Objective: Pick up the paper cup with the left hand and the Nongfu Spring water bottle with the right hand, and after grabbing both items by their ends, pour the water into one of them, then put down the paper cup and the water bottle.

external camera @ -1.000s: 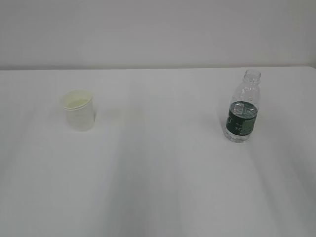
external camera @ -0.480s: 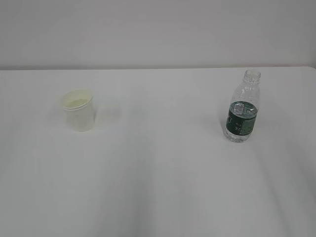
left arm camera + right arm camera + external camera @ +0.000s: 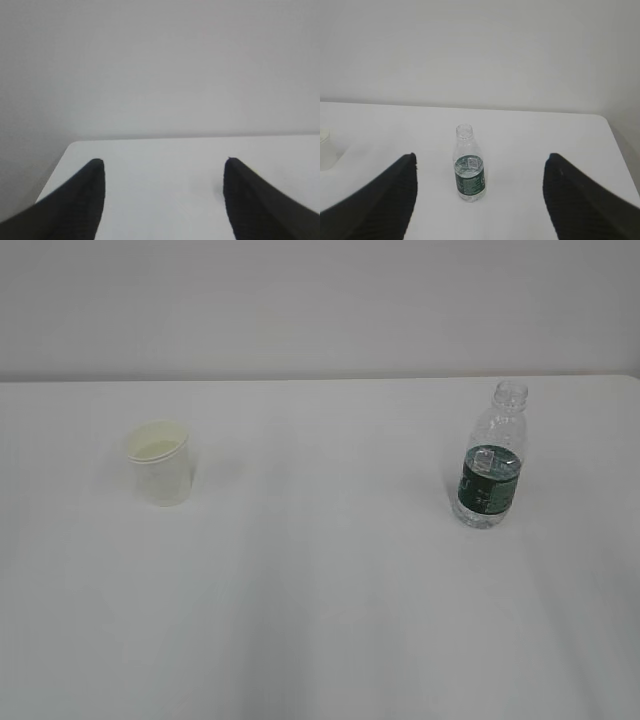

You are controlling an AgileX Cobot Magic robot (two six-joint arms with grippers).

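Cup and bottle upright on surface, well apart. Left hand and right hand: fingers spread wide, grasping nothing.

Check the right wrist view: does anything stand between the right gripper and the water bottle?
Nothing visible does. The right gripper is open, and the bottle stands upright beyond the gap between its fingers, with only bare white table between. The paper cup sits far left.
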